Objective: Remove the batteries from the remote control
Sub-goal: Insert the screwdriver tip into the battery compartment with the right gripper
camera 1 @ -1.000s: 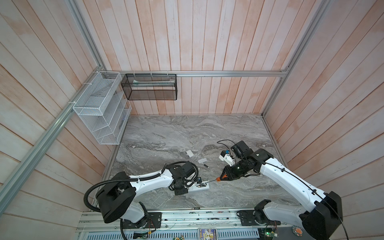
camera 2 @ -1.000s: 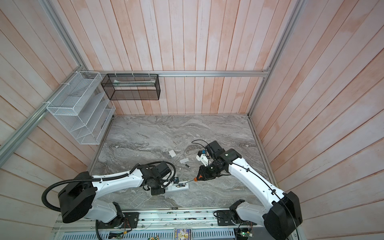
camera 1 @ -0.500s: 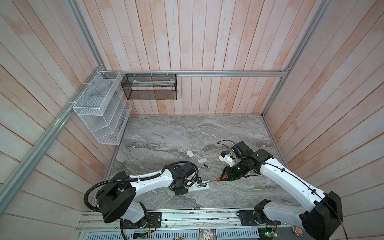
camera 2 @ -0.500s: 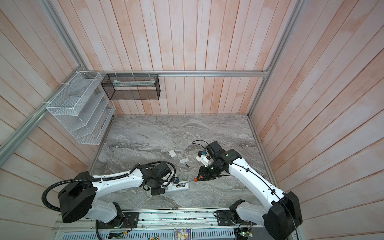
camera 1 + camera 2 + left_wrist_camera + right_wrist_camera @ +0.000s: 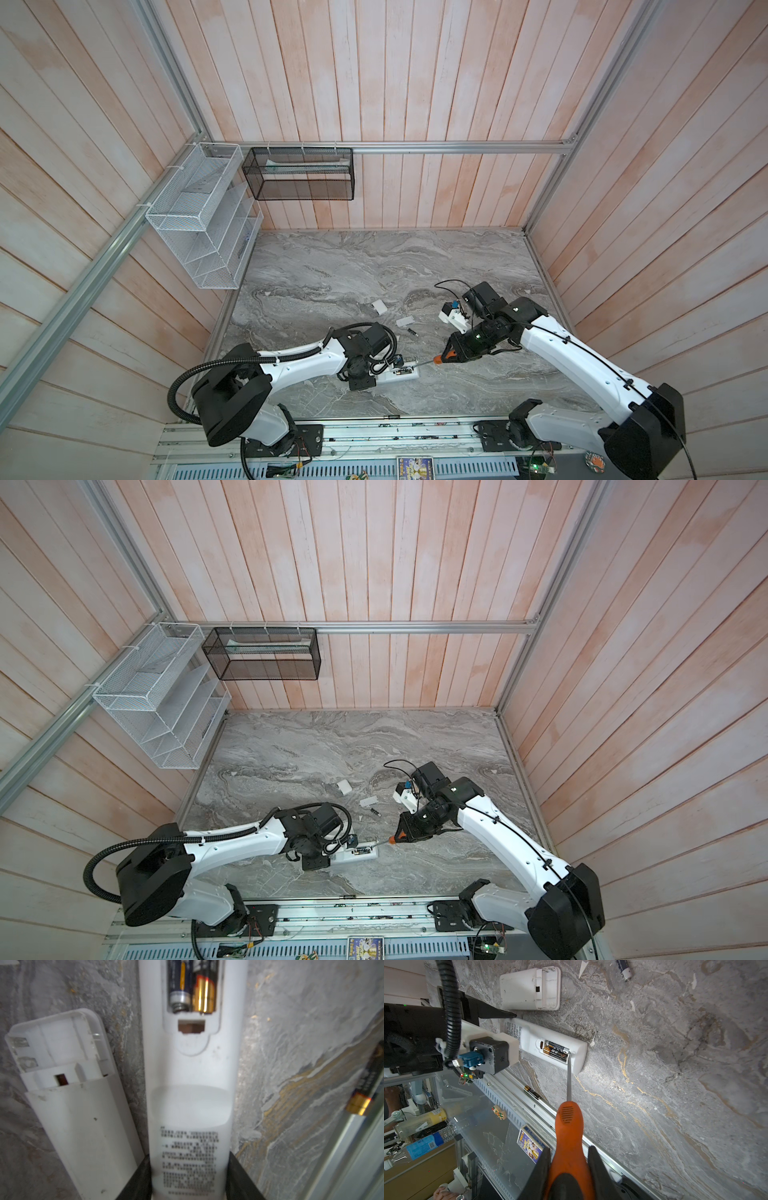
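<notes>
The white remote control point(image 5: 191, 1095) lies back up near the table's front edge, its compartment open. Two batteries point(image 5: 191, 987) sit side by side inside, one dark blue, one black and gold. My left gripper point(image 5: 189, 1178) is shut on the remote's printed end, a jaw on each side. My right gripper point(image 5: 569, 1167) is shut on the orange screwdriver point(image 5: 569, 1124). Its blade tip rests at the end of the batteries point(image 5: 556, 1049) in the compartment. In both top views the screwdriver point(image 5: 438, 360) point(image 5: 392, 840) points left at the remote point(image 5: 405, 372) point(image 5: 361, 851).
A second white remote point(image 5: 68, 1095) with an empty compartment lies beside the held one. One loose battery point(image 5: 532, 1092) lies by the table's metal front edge, another point(image 5: 412, 331) farther back. Two small white covers point(image 5: 379, 306) point(image 5: 404, 321) lie mid-table. Wire baskets point(image 5: 199, 220) hang on the walls.
</notes>
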